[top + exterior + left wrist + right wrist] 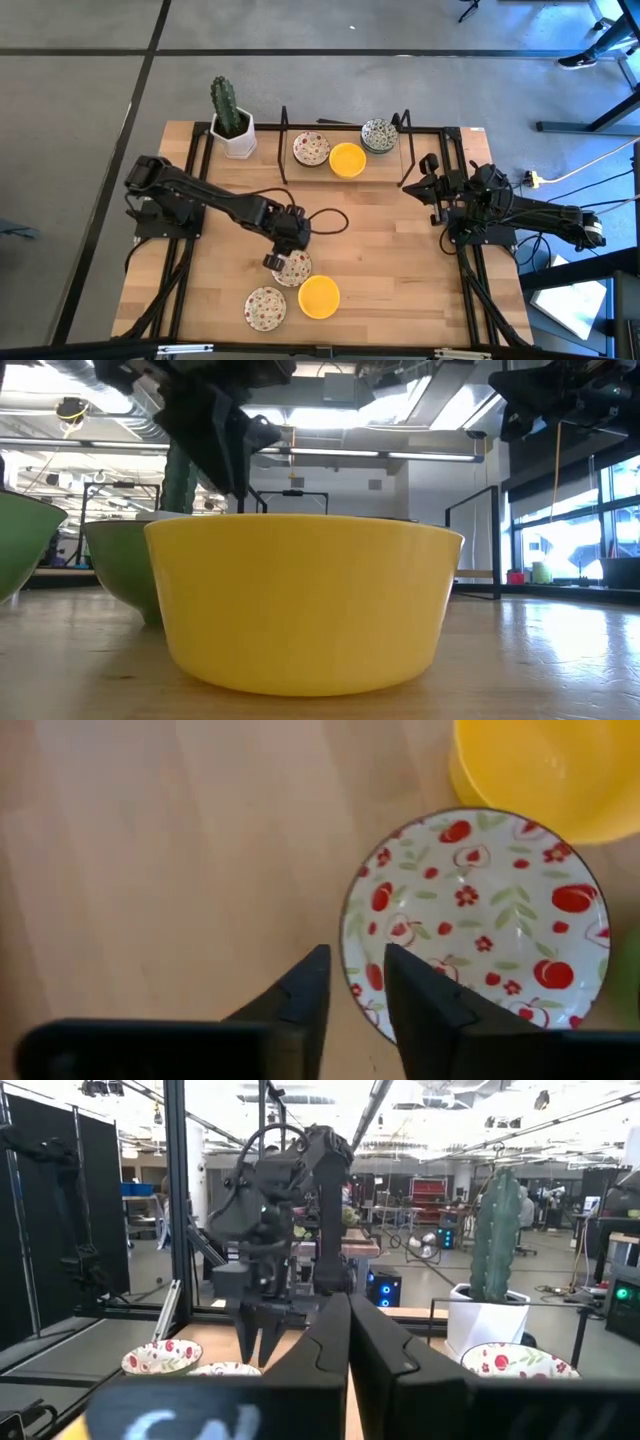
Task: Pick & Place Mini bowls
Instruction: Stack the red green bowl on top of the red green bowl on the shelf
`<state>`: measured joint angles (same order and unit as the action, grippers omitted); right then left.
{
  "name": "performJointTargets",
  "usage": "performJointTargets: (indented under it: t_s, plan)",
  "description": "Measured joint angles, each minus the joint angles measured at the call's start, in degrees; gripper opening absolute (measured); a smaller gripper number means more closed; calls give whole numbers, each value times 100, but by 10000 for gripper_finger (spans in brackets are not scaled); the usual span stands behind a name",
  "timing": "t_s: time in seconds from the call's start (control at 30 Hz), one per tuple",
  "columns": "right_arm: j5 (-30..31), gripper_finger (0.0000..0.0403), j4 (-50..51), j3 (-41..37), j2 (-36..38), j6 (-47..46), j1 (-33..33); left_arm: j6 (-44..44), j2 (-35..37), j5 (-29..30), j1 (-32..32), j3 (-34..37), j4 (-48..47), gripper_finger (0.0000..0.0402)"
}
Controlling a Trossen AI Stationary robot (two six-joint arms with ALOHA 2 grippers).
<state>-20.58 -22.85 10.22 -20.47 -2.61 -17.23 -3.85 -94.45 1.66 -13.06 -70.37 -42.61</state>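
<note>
My left gripper points steeply down over a white mini bowl with red floral speckles near the table's front. It is open by a narrow gap. One finger stands outside the bowl's rim and the other over its inside. The bowl rests on its base on the wood. A yellow mini bowl sits beside it, and a second red-speckled bowl lies nearer the front edge. My right gripper waits shut at the table's right, holding nothing.
At the far edge stand a red-speckled bowl, a yellow bowl and a green-blue patterned bowl, between black frame posts. A cactus in a white square pot stands at the far left. Bare wood lies across the middle.
</note>
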Motion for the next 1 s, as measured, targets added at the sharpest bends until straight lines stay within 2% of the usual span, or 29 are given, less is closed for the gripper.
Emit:
performJointTargets:
  t_s: [0.13, 0.3, 0.43, 0.67, 1.0]
  plan:
    - [0, 5, 1, 0, -2, -12, 0, -195, -136, 3, -123, 0, 38, 135]
    - [0, 5, 0, 0, -1, -7, 0, -10, -326, 184, -115, 0, 33, 187]
    - [0, 5, 0, 0, -2, -42, 0, 85, -434, -127, -1, -4, 51, 217]
    - [-14, 5, 24, 0, 0, -36, 0, -10, -871, -235, 86, -4, 36, 228]
    - [-504, 5, 153, -2, -2, -181, 0, -137, -1522, -365, 102, -20, 105, 228]
